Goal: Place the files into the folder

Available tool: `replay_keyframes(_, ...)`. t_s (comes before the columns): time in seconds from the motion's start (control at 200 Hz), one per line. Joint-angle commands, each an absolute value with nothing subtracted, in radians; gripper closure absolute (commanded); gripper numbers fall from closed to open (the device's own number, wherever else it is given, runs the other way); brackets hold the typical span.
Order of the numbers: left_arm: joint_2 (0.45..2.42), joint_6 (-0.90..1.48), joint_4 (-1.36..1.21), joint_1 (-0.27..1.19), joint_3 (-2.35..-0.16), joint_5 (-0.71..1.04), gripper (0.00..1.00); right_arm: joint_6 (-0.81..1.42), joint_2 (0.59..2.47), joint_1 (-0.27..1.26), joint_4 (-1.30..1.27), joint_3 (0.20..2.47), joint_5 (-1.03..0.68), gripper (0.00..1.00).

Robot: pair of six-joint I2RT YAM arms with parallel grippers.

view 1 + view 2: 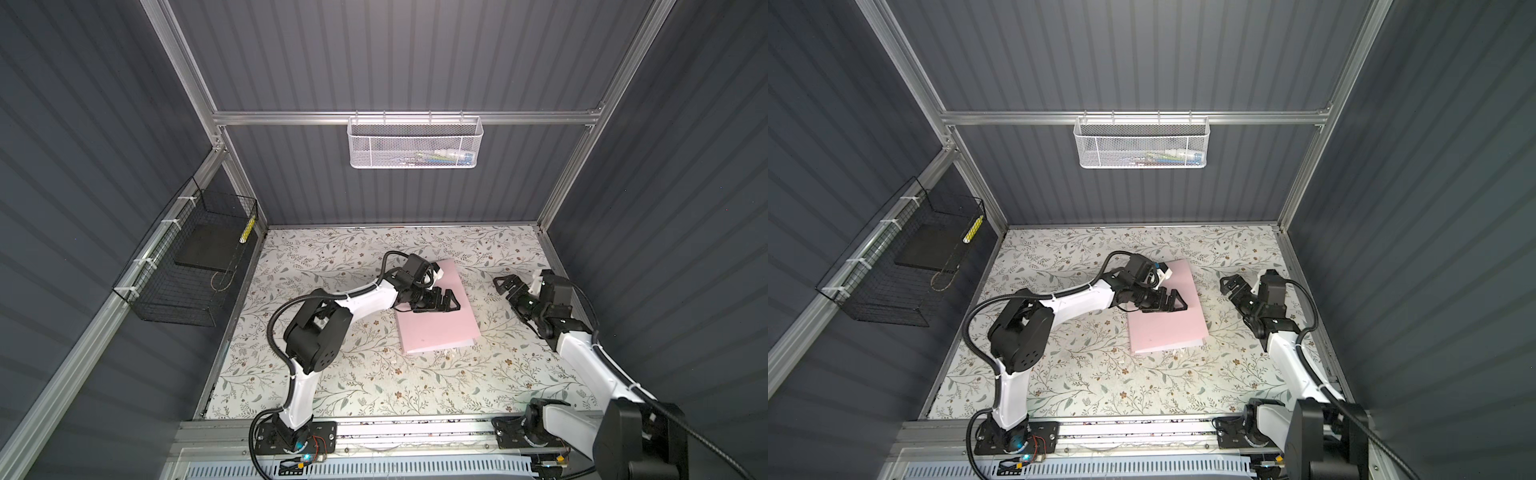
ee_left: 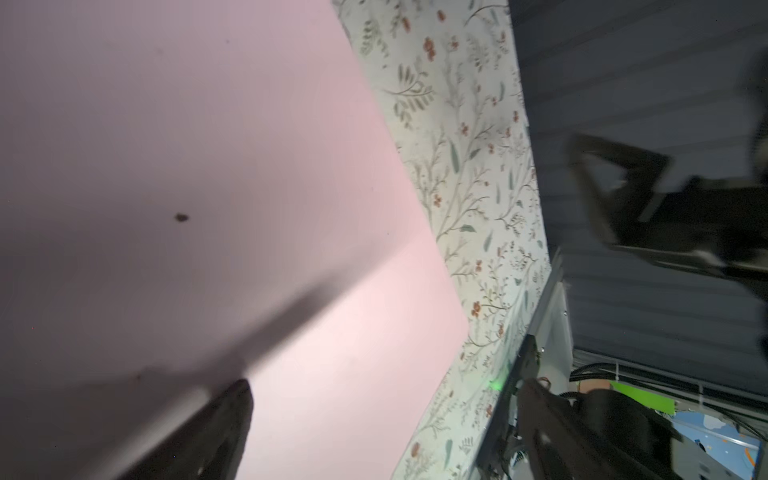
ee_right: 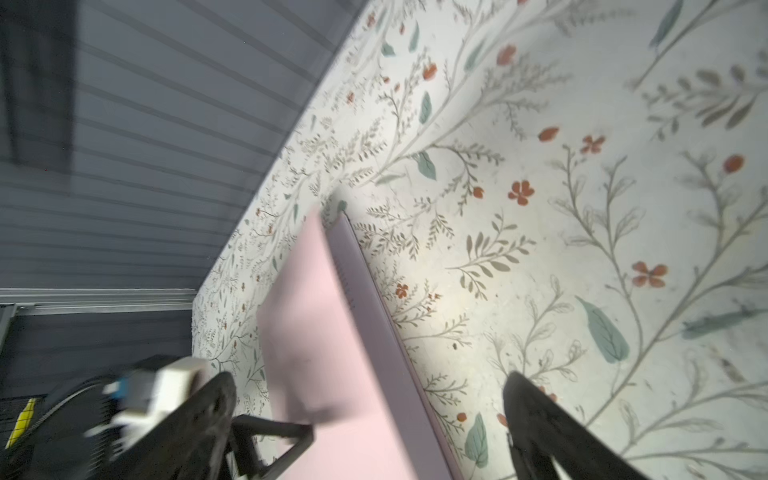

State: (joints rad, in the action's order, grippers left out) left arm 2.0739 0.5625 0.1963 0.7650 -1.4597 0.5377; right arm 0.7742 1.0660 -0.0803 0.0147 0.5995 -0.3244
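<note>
Folder on table: the pale pink rectangular folder (image 1: pixel 436 328) lies with its top cover slightly raised near the middle of the floral-patterned tabletop (image 1: pixel 353 374). Its long edges run away from me and lean a little to the left, and both top views show it so (image 1: pixel 1167 328).
Left arm: the white-and-black left arm (image 1: pixel 365 297) rises from its base at the near rail and folds at the elbow. It then stretches rightward, nearly level, and its wrist ends over the folder's far half.
Right arm: the white-and-black right arm (image 1: pixel 586 361) climbs along the table's right side and turns its wrist toward the far left. It stops to the right of the folder, apart from it.
Left gripper: the black left gripper (image 1: pixel 455 302) hangs low over the pink cover, jaws spread wide with nothing between them. In the left wrist view one finger (image 2: pixel 208 428) throws a shadow on the cover, and I cannot tell whether it touches.
Right gripper: the black right gripper (image 1: pixel 503 291) sits above bare tabletop, jaws wide and empty. The right wrist view shows its fingers (image 3: pixel 536 415) far apart.
Files: the white printed paper sheets (image 3: pixel 353 286) show only as a paler layer under the top cover along the folder's open edge. That layer carries tiny dark marks too small for me to read.
</note>
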Motion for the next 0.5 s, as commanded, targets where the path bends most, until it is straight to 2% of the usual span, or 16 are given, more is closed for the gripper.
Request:
replay_keyframes(0.0,2.09,0.563,0.192,0.764,-1.484,0.531,0.0,0.698,0.997,-0.086,0.139,0.62,-0.325,0.01)
replay_keyframes(0.17,2.071,0.6,0.177,0.737,-1.48,0.57,0.0,0.675,0.896,-0.087,0.16,0.629,-0.375,0.01)
replay_keyframes(0.33,1.967,0.598,0.172,0.729,-1.503,0.604,0.0,0.643,0.87,-0.089,0.181,0.663,-0.368,0.01)
replay_keyframes(0.495,1.808,0.583,0.188,0.697,-1.499,0.552,0.0,0.596,0.858,-0.089,0.213,0.712,-0.258,0.01)
